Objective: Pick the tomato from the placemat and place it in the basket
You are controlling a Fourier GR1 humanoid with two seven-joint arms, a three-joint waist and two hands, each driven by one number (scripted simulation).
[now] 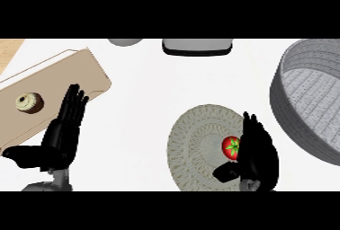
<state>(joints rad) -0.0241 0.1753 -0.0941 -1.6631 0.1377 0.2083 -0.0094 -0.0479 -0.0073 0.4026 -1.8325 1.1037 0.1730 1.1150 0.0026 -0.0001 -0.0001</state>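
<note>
On the round woven placemat (pixel 199 148), a little toward its right side, sits the red tomato (pixel 231 147) with its green star-shaped stem facing up. The right hand (pixel 257 152) stands just to the right of the tomato, touching or nearly touching it. Its fingers point away from the robot and look fairly straight, and the thumb juts out to the left below the tomato, so the hand is spread rather than closed around the fruit. The hand covers the tomato's right edge, so I cannot tell whether they truly touch.

To the right of the placemat, well up toward the far side, lies the large grey basket (pixel 292 96), its rim cut off by the view's edge. It holds nothing that I can see.

Left of the placemat, well apart, the left hand (pixel 63 134) rests with straight fingers pointing up, holding nothing. Its fingertips overlap the near edge of a tan cutting board (pixel 60 85), on which sits a small round pastry (pixel 29 102). Beyond the placemat, at the far edge, are a grey-and-black appliance (pixel 197 46) and a grey rounded object (pixel 125 41).
</note>
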